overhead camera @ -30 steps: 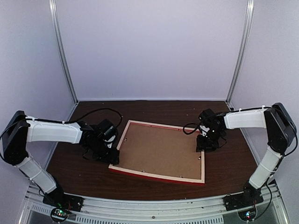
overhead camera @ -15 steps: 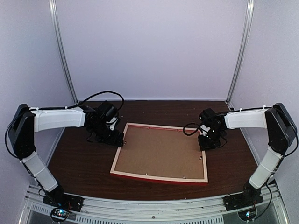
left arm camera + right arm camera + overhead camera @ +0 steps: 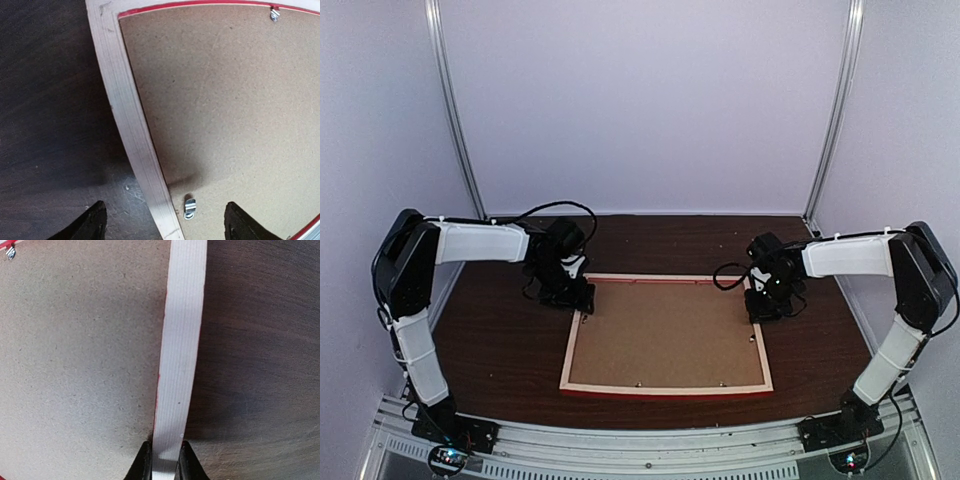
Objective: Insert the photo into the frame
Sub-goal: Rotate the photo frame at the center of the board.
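The frame lies face down on the dark table, pale wood back up and red edges showing. A brown backing board fills it, and the photo is hidden. My left gripper hovers open over the frame's far-left corner. In the left wrist view its jaws straddle the pale rail without touching it, near a small metal tab. My right gripper is at the right rail. In the right wrist view it is shut on that pale rail.
Dark wood tabletop surrounds the frame. White walls with metal posts close in the back and sides. A metal rail with both arm bases runs along the near edge. More small tabs sit along the board's edge.
My left arm has swung from the frame's left rail up to its far-left corner and opened. The right gripper has closed on the right rail. The frame has turned square to the table.
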